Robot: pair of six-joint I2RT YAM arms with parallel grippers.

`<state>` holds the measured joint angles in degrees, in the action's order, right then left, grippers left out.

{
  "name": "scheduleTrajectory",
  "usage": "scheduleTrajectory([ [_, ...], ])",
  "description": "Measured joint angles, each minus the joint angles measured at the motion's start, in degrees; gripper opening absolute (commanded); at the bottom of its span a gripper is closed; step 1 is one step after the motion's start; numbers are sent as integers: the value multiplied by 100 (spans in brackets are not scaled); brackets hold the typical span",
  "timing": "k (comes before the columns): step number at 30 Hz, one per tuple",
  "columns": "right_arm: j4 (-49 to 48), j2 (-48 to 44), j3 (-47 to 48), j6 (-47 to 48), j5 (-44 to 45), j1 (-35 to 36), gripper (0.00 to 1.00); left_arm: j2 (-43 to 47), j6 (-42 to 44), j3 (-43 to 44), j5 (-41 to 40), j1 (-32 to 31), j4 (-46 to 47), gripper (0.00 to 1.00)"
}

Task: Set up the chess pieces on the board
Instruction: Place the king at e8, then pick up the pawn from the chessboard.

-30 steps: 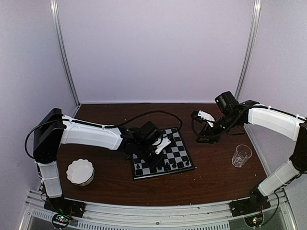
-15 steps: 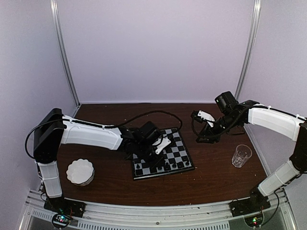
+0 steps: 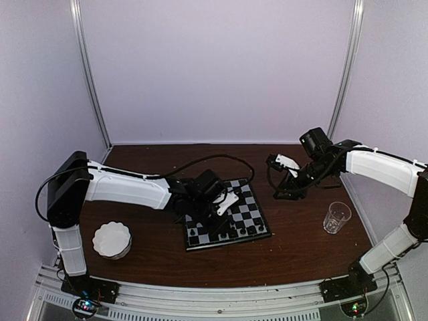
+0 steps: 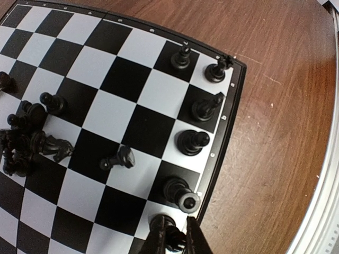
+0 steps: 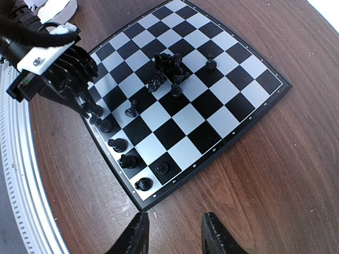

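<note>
Where left fingers [image 4: 196, 242] pinch half-hidden piece [image 4: 161, 222] (board [image 4: 143, 127] edge), right fingers [image 5: 135, 235] apart

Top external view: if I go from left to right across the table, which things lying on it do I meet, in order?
white scalloped dish → board → clear glass cup

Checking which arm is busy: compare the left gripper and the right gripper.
The left gripper is closed on a black chess piece in the board's edge row; the right gripper stands open and empty. The left gripper is low over the board; the right gripper hangs off it, beside a corner, over the wooden table. Both point downward and have dark fingers.
</note>
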<state>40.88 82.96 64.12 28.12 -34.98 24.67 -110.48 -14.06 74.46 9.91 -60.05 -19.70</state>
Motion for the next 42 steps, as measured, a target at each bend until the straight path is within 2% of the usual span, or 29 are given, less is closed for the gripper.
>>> scheduleTrajectory([
  [3, 0, 0, 0, 0, 0, 0, 36, -4, -11, 0, 2, 0, 9, 22],
  [6, 0, 0, 0, 0, 0, 0, 36, -48, -46, 0, -7, 0, -46, 25],
  [17, 4, 0, 2, 20, 0, 0, 36, -39, -74, 2, -142, 0, -299, 33],
  [25, 389, 470, 326, 407, 98, 452, 32, 776, 249, 400, -269, 68, -1088, 42],
  [29, 597, 1038, 811, 778, 94, 693, 30, 1239, 328, 955, -157, 463, -1274, 42],
  [34, 667, 1812, 1526, 1215, 70, 931, 26, 1488, -68, 1222, 315, 1545, -992, 41],
  [38, 730, 2430, 2024, 1582, 232, 1198, 28, 1613, -323, 741, 372, 2079, -511, 42],
  [42, 752, 2892, 2253, 1867, 525, 1574, 32, 1917, -382, -33, 369, 2092, -302, 43],
])
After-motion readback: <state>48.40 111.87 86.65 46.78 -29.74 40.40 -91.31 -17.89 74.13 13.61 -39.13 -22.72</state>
